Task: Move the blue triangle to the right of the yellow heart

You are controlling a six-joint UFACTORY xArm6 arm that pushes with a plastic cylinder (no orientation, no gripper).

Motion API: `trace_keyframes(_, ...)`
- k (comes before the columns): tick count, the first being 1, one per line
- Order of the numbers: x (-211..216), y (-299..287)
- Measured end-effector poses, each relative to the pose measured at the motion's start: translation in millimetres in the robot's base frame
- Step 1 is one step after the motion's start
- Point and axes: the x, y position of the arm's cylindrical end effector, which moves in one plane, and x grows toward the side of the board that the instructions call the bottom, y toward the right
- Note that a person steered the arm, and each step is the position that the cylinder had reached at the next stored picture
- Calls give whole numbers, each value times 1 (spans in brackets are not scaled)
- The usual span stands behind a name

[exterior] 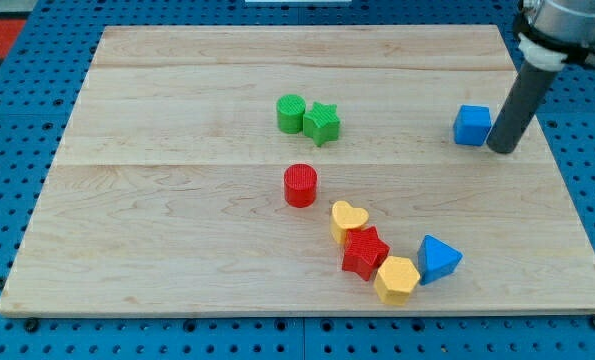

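Nearest the view's bottom, the yellow hexagon point(396, 280) touches the blue triangle point(438, 258), which lies right of and below the yellow heart point(348, 219), past the red star point(364, 252). Light, rigid, probably slick; push its lower face. Open board lies right of the heart. No claw: my tip point(501, 149) sits beside the blue cube point(471, 126), almost touching it.

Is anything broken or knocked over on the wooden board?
Nothing stands out. All blocks lie flat on the wooden board, none damaged. My tip sits just right of the blue cube, far from the blue triangle and the yellow heart.
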Motion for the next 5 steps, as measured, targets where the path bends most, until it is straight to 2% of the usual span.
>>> trace_keyframes(1, -25, -41)
trace_keyframes(2, -29, -50)
trace_keyframes(4, 94, 27)
trace_keyframes(5, 151, 32)
